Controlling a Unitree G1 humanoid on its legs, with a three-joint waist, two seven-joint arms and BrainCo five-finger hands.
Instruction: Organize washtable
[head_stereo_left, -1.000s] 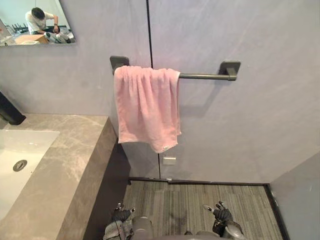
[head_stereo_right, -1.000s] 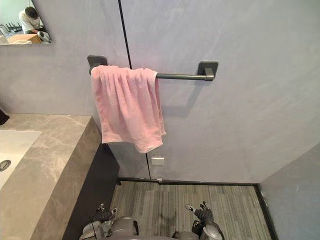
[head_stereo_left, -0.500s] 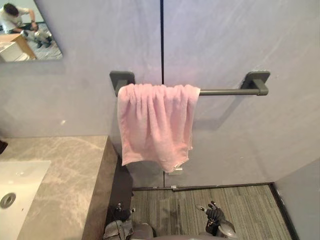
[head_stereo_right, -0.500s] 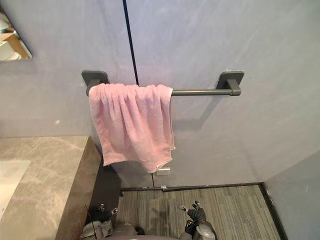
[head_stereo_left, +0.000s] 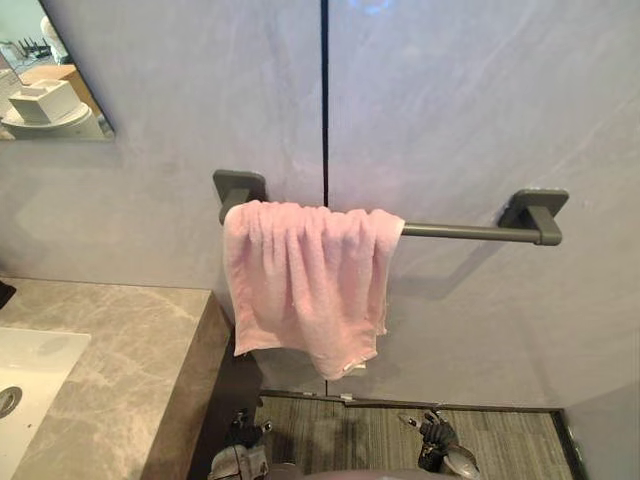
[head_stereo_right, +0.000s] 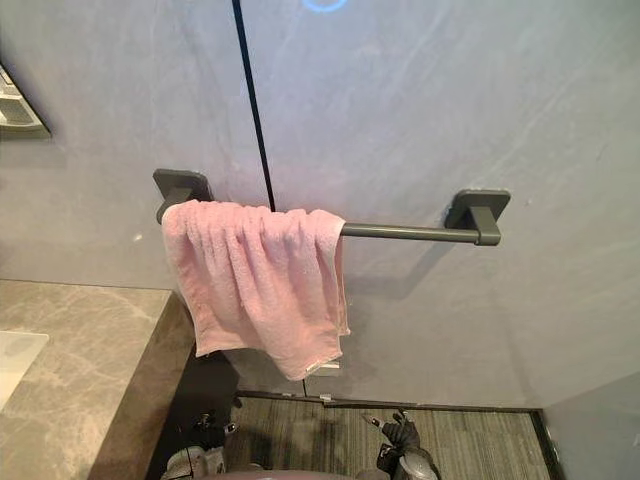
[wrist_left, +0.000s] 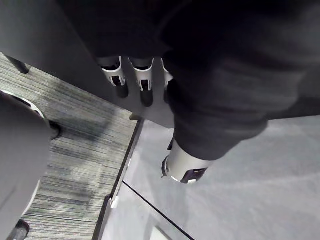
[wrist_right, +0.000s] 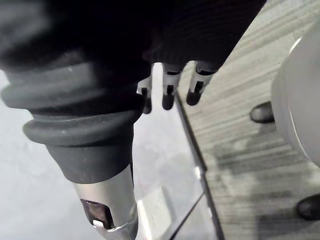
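Grey marble table (head_stereo_left: 120, 360) stands at the left. Just beside it, the pink towel (head_stereo_left: 305, 280) hangs bunched at the left end of the rail (head_stereo_left: 460, 231). Probable step: reach for the towel. Raise one hand, grip a hanging edge, draw it evenly. Left hand (wrist_left: 145, 82) and right hand (wrist_right: 169, 92) hang low, fingers relaxed, holding nothing.
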